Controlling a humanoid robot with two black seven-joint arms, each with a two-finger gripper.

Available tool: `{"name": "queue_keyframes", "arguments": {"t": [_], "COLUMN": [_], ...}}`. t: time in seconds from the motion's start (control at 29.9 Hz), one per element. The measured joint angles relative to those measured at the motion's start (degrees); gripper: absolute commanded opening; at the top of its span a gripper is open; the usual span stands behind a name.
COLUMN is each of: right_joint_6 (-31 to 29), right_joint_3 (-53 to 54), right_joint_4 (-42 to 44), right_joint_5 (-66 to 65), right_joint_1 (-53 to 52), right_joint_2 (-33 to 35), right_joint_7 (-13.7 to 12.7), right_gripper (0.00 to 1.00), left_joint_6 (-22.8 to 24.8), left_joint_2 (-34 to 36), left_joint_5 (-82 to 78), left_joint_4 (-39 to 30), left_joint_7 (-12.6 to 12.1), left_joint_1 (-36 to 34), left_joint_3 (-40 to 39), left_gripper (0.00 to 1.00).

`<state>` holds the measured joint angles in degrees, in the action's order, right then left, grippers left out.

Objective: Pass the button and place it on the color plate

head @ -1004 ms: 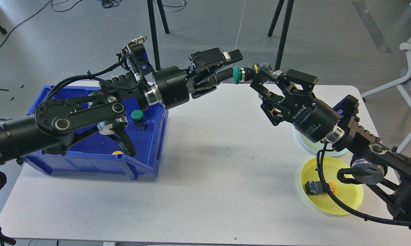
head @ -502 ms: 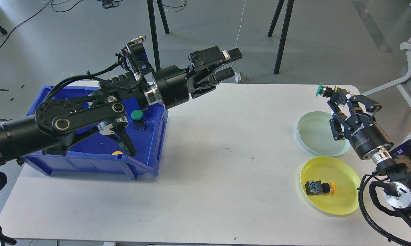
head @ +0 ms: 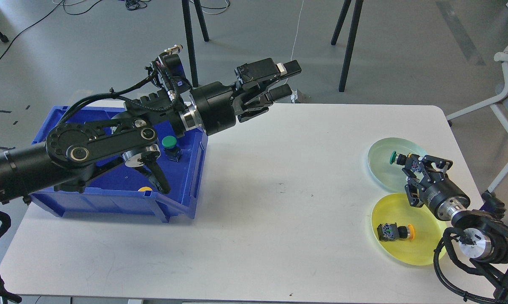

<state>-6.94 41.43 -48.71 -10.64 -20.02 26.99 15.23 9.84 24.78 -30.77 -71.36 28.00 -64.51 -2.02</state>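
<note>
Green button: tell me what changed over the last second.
The right gripper took the green button from the left gripper, swung right and lowered it over the pale green plate. The left gripper stayed raised, open; the bin and yellow plate are unchanged.

The left arm reaches in from the left edge, raised and extended toward the middle, its left claw with fingers parted and nothing between them. The right arm bends in at the lower right, its right claw pointing up-left, fingers closed on something.
</note>
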Motion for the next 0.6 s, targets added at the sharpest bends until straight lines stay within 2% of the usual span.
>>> {"name": "queue_keyframes", "arguments": {"t": [0.07,0.3,0.37,0.44,0.47,0.6], "right_joint_6": [0.0,-0.8,-1.1,-1.6,-2.0,-4.6], "right_joint_3": [0.2,0.6,0.7,1.2,1.7,7.3], "right_joint_4": [0.0,-0.7,-1.4,-2.8,-4.1,-12.7], "right_joint_5": [0.3,0.6,0.7,0.8,0.9,0.9], "right_joint_1": [-0.1,0.4,0.6,0.7,0.8,1.2], "right_joint_2": [-0.3,-0.6,-0.5,0.0,0.4,4.2], "right_joint_7": [0.0,0.1,0.3,0.6,0.7,0.8], "right_gripper": [0.49,0.59,0.70,0.90,0.96,0.96], "left_joint_6": [0.0,-0.5,-1.3,-2.6,-3.1,-3.8], "left_joint_2": [0.0,-0.2,-0.4,-0.5,-0.5,0.5], "left_joint_5": [0.0,0.0,0.1,0.2,0.2,1.9], "left_joint_4": [0.0,0.0,0.0,0.0,0.0,-0.1], "left_joint_7": [0.0,0.0,0.0,0.0,0.0,0.0], "left_joint_1": [0.0,0.0,0.0,0.1,0.5,5.4], "left_joint_3": [0.0,0.0,0.0,-0.4,-1.0,-9.1], "left_gripper": [0.75,0.76,0.77,0.77,0.77,0.80]}}
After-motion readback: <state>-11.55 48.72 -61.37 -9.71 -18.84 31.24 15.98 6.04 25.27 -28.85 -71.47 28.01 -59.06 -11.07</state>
